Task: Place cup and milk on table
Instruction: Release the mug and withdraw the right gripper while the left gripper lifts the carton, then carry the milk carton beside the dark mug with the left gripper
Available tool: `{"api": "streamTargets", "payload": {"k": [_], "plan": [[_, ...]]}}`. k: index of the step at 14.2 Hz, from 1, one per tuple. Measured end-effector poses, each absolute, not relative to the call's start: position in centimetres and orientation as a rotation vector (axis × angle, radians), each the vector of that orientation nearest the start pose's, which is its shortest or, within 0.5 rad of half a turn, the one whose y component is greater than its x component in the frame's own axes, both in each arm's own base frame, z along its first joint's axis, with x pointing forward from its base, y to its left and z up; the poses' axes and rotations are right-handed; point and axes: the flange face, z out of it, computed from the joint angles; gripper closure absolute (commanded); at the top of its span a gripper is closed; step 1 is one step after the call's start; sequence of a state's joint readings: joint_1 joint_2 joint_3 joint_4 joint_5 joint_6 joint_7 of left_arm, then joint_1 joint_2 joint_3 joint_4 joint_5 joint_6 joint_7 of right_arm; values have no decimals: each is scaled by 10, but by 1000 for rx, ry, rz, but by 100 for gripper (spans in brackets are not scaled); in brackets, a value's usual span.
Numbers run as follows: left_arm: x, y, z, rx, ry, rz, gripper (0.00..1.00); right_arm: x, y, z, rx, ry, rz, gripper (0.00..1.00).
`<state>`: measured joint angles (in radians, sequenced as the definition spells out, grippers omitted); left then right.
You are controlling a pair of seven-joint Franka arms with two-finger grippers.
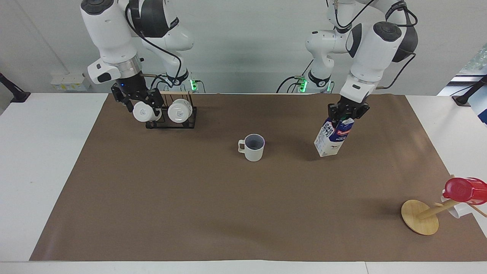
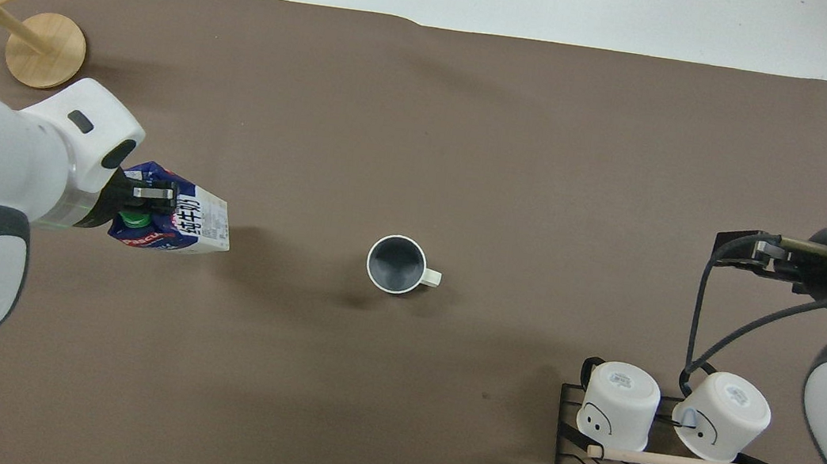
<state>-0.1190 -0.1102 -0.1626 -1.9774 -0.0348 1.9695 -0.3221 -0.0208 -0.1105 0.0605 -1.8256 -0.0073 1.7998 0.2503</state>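
Observation:
The off-white cup stands upright on the brown paper of the table, nothing touching it; it also shows in the overhead view. My left gripper is shut on the top of the milk carton, which hangs tilted beside the cup toward the left arm's end. I cannot tell if its lower edge touches the paper. In the overhead view the carton lies under the left gripper. My right gripper is open and empty, raised in front of the mug rack.
A black wire rack with two glossy white mugs stands near the right arm's base. A wooden disc with a peg carrying a red cup sits at the left arm's end, far from the robots.

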Motion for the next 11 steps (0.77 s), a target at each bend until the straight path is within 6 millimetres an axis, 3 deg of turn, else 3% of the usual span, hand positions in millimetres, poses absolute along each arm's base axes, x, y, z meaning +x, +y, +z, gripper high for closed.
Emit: {"api": "streamTargets", "payload": {"k": [5,8,11], "plan": [[498,-223,522,-3200,-91,-140,57,545,15,627,-3216,250,-86,0],[483,-268,507,-3205,-48,-106,57,558,19,633,-3238,185,-51,0],[478,-295,488,-3212,-50,-94,57,554,21,634,-3232,170,-9,0]]}}
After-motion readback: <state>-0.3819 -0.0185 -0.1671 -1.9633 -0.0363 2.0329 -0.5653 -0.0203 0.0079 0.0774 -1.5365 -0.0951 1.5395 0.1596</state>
